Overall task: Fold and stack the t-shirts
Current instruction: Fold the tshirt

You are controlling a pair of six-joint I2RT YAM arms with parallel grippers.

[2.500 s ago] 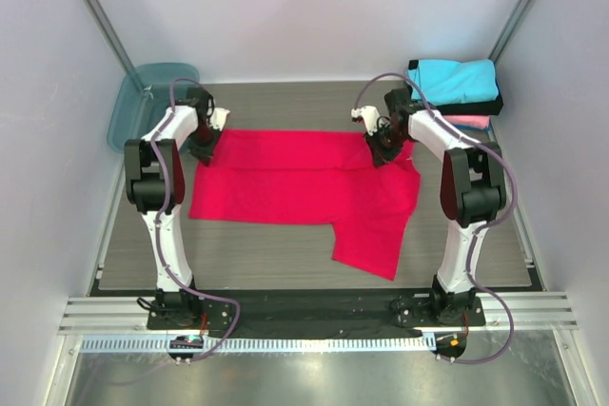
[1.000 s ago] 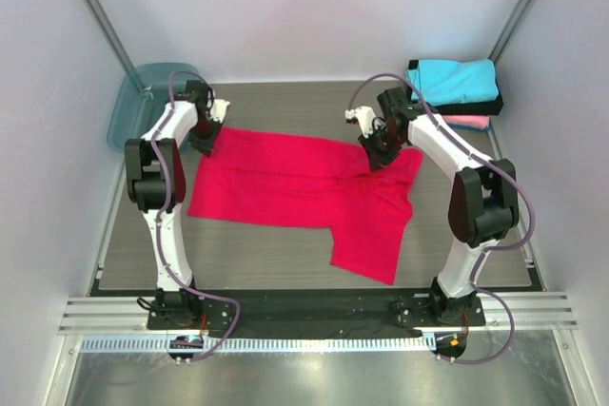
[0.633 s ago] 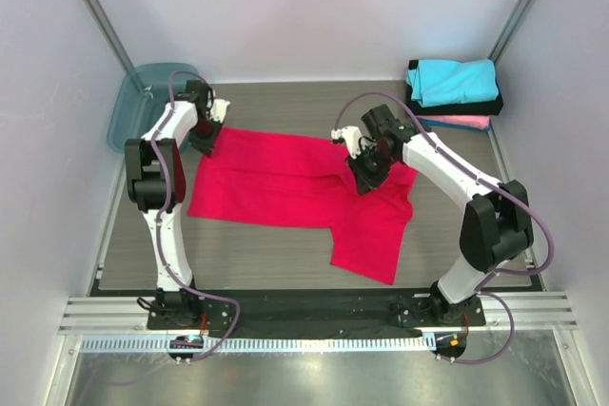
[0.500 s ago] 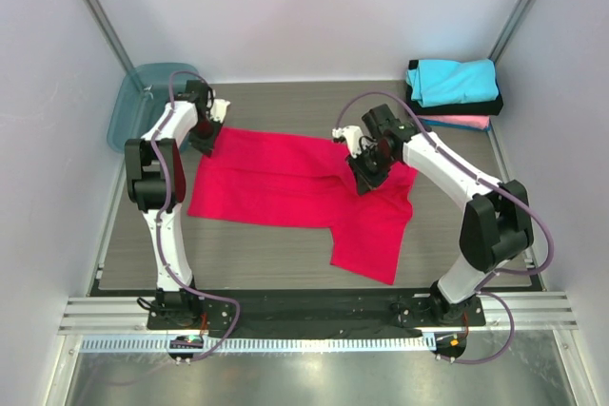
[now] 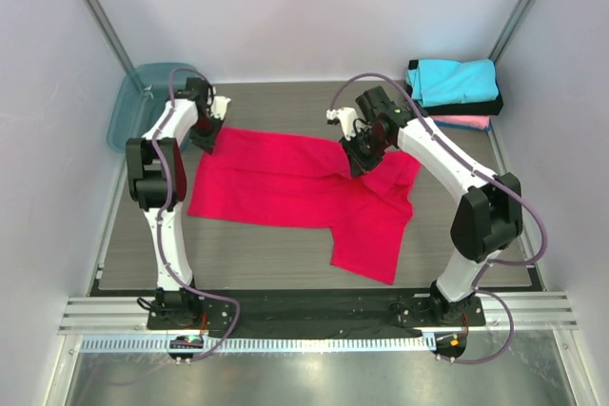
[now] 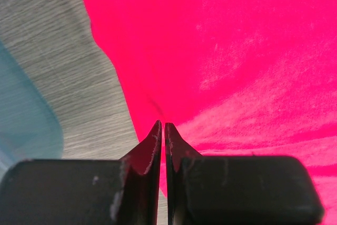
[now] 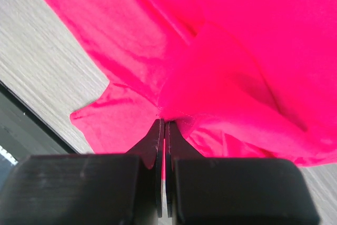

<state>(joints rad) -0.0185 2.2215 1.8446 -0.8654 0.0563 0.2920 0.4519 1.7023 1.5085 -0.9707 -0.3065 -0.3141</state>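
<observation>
The left jaws are clenched on the far left corner of the red t-shirt, the hem pinched between their tips with the cloth low against the desk. The right jaws are clamped on a bunched ridge of the same shirt near its far right edge, raised a little so the cloth drapes away below and to either side of them. Pinning one corner while lifting the other looks like the way to carry the right part across for a fold: the left grip would stop the whole shirt from sliding along. The shirt stretches between the two jaws, and one loose flap trails towards the arm bases, nearer than the right jaws.

Counted, there are at least five t-shirts: the red one spread out, and at least four folded in a pile beyond and to the right of the right jaws, cyan t-shirt on top, black t-shirt under it, pink t-shirt next, blue t-shirt lowest (only its edge peeks out). One teal bin sits just left of and beyond the left jaws
</observation>
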